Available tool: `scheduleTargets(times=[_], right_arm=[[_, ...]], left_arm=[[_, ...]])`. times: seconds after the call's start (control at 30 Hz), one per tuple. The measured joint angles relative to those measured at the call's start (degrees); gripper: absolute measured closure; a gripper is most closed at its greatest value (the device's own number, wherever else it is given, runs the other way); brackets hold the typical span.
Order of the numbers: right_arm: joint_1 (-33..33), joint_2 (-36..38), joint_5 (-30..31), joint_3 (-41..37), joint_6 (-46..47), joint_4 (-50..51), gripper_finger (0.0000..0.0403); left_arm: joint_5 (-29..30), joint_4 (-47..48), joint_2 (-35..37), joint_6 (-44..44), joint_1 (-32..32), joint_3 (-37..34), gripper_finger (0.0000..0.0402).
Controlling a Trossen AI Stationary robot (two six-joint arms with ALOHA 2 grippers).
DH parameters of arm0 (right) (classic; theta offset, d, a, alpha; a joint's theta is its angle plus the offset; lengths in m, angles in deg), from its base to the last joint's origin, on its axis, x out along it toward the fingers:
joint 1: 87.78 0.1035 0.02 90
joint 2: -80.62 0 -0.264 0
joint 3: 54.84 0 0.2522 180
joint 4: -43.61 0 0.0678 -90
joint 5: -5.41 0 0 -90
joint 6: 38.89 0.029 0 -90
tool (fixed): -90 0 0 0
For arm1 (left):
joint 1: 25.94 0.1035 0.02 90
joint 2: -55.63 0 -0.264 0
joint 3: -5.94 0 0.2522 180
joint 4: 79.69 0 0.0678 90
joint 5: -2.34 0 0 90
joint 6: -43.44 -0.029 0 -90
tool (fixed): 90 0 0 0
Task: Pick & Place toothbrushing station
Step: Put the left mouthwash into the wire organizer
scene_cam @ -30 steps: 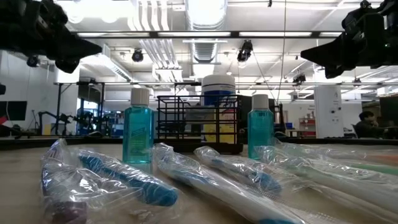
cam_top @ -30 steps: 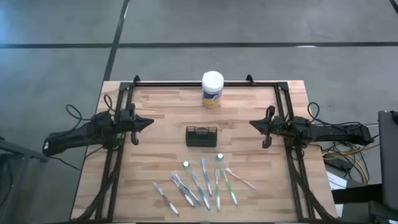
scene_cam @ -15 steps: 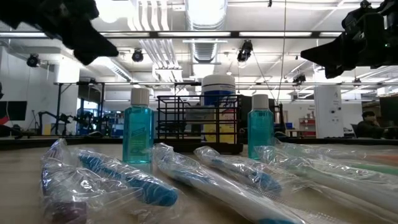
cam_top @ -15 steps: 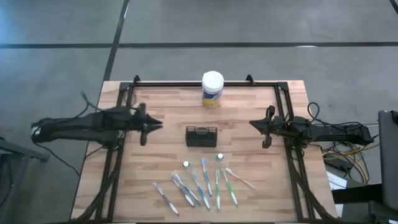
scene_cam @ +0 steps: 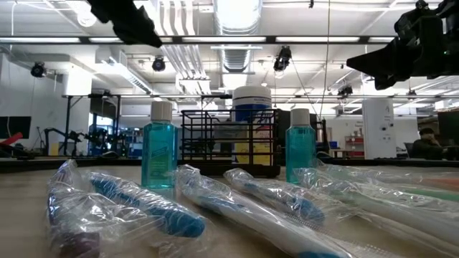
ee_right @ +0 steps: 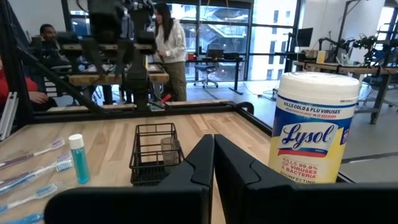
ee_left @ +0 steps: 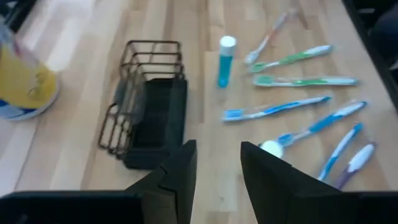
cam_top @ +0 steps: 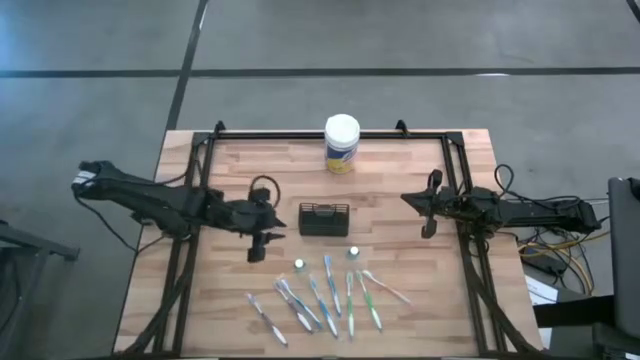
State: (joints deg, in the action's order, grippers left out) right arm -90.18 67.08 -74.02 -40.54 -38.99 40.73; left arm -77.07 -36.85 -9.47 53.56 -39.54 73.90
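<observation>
Left gripper (ee_left: 214, 168) hangs over the pale wood-plank table (cam_top: 400, 190), fingers spread with nothing between them, just beside the small black wire-mesh caddy (cam_top: 324, 219) standing mid-table; plastic-wrapped blue and green toothbrushes (cam_top: 330, 295) lie fanned nearby; right gripper (ee_right: 213, 163) waits at the table's edge, fingers pressed together

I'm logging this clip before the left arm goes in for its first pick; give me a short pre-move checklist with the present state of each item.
1. Left gripper open and empty: ok; a gap shows between its fingers in the left wrist view, nothing in it.
2. Caddy upright, with a small clear cup in it: ok.
3. Toothbrushes lying apart on the table, reachable: ok.
4. Two small bottles standing upright beside the brushes: ok.
5. Right gripper shut, at the table's right edge away from the work: ok.
6. Wipes canister at the far edge, apart from the caddy: ok.
</observation>
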Motion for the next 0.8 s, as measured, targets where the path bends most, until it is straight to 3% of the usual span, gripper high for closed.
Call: scheduleTargets(times=[0.2,0.5,0.8], right_arm=[[0.0,0.0,0.0,0.0,2.1,0.0,0.0394],[0.0,-0.1,-0.1,0.0,4.6,0.2,0.0394],[0.0,-0.1,-0.1,0.0,5.0,2.3,0.0394]], left_arm=[[-1.2,6.0,-8.6,3.7,-1.6,6.2,0.0255],[-5.8,11.1,-20.1,6.3,-2.9,15.5,0.0181],[-8.9,18.4,-29.7,6.5,-4.1,23.8,0.0174]])
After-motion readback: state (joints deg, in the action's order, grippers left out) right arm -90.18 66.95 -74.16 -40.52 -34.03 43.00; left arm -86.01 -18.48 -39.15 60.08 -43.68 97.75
